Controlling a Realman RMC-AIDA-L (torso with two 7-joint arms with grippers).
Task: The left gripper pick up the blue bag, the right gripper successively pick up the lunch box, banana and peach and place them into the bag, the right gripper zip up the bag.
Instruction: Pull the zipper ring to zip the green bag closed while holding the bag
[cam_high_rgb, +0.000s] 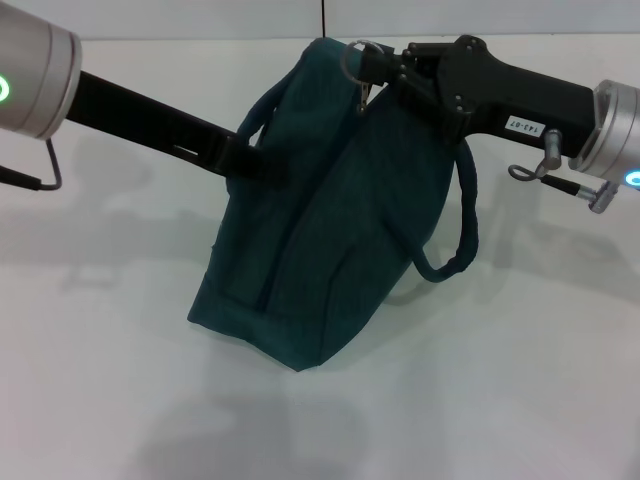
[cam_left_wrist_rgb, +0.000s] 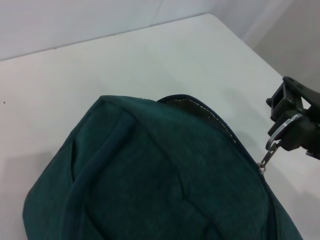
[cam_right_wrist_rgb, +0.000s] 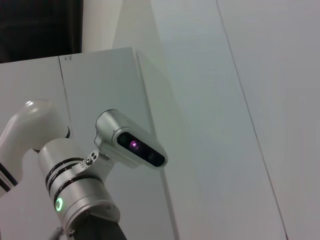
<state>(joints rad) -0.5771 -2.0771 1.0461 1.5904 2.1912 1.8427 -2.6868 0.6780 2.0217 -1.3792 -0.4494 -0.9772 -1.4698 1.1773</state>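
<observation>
The blue bag (cam_high_rgb: 320, 210) stands tilted on the white table, its top lifted. My left gripper (cam_high_rgb: 255, 160) comes from the left and is closing on the bag's near handle at its upper left side. My right gripper (cam_high_rgb: 385, 70) comes from the right at the bag's top and is shut on the zipper's metal ring pull (cam_high_rgb: 358, 58). In the left wrist view the bag (cam_left_wrist_rgb: 150, 175) fills the lower half of the frame, with the ring pull (cam_left_wrist_rgb: 280, 132) hooked in the right gripper (cam_left_wrist_rgb: 292, 125). The second handle (cam_high_rgb: 462, 225) hangs loose on the right. Lunch box, banana and peach are out of view.
The white table (cam_high_rgb: 500, 380) runs all around the bag, its far edge near the wall. The right wrist view shows only my left arm's silver wrist (cam_right_wrist_rgb: 80, 195), its camera (cam_right_wrist_rgb: 132, 142) and the wall.
</observation>
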